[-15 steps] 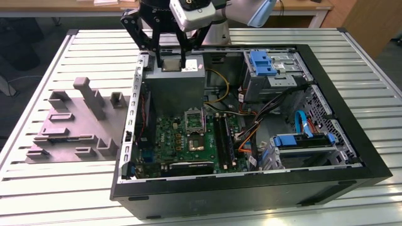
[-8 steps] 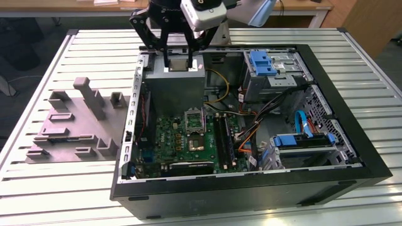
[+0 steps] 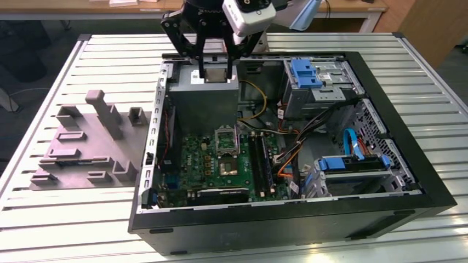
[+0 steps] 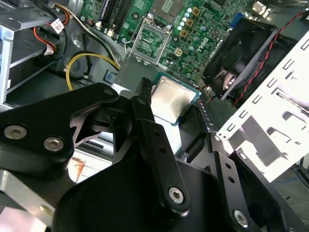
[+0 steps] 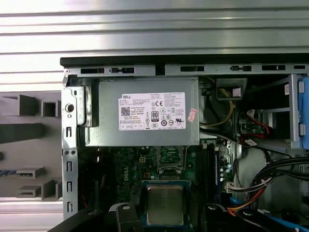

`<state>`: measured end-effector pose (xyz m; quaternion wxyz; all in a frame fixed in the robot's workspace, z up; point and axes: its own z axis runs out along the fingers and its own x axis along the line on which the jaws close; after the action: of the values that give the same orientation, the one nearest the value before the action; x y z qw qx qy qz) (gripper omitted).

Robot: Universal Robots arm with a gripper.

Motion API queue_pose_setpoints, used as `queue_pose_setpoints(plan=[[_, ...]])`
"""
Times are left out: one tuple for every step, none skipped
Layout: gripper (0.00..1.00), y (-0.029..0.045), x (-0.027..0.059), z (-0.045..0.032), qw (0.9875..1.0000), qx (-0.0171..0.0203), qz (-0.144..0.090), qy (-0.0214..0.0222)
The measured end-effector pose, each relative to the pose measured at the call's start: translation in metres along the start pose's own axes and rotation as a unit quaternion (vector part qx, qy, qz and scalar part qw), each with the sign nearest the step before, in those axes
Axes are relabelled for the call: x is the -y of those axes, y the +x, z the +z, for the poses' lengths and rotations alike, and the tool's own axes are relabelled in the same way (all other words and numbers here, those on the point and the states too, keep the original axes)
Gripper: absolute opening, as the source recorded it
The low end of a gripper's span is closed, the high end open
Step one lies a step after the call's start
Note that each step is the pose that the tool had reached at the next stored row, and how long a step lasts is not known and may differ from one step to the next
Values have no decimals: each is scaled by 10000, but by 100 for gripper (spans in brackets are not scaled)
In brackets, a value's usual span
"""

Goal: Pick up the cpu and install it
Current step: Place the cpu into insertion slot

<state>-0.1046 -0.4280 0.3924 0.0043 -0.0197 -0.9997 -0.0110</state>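
The cpu [image 3: 214,73], a small square chip with a pale metal top, hangs between the black fingers of my gripper [image 3: 214,76], which is shut on its edges. It is held in the air over the back of the open computer case, above the grey power supply [image 3: 201,104]. Both wrist views show the cpu [image 4: 171,98] [image 5: 165,205] flat between the fingers [image 4: 140,99]. The open socket [image 3: 225,139] [image 4: 149,41] [image 5: 170,162] lies on the green motherboard [image 3: 212,164], lower in the case and apart from the chip.
The black case [image 3: 395,137] lies open on a slatted metal table [image 3: 73,219]. A grey moulded tray [image 3: 80,148] with upright posts sits at the exterior view's left. Blue drive brackets [image 3: 306,74], cables [image 3: 292,153] and a black fan [image 4: 241,53] crowd the case.
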Motion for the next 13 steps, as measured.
queue_pose_setpoints(plan=[[47, -5, -1, 0, 10000, 0, 0, 0], [47, -8, -1, 0, 10000, 0, 0, 0], [47, -9, -1, 0, 10000, 0, 0, 0], [47, -9, -1, 2, 10000, 1, 0, -1], [47, -9, -1, 3, 10000, 0, 0, 0], [47, -9, -1, 6, 10000, 0, 0, 0], [47, -9, -1, 9, 10000, 0, 0, 0], [47, -9, -1, 13, 10000, 0, 0, 0], [47, -9, -1, 16, 10000, 0, 0, 0], [47, -9, -1, 19, 10000, 0, 0, 0], [47, -9, 0, 21, 10000, 0, 0, 0], [47, -9, 0, 23, 10000, 0, 0, 0], [47, -9, 0, 26, 10000, 0, 0, 0]])
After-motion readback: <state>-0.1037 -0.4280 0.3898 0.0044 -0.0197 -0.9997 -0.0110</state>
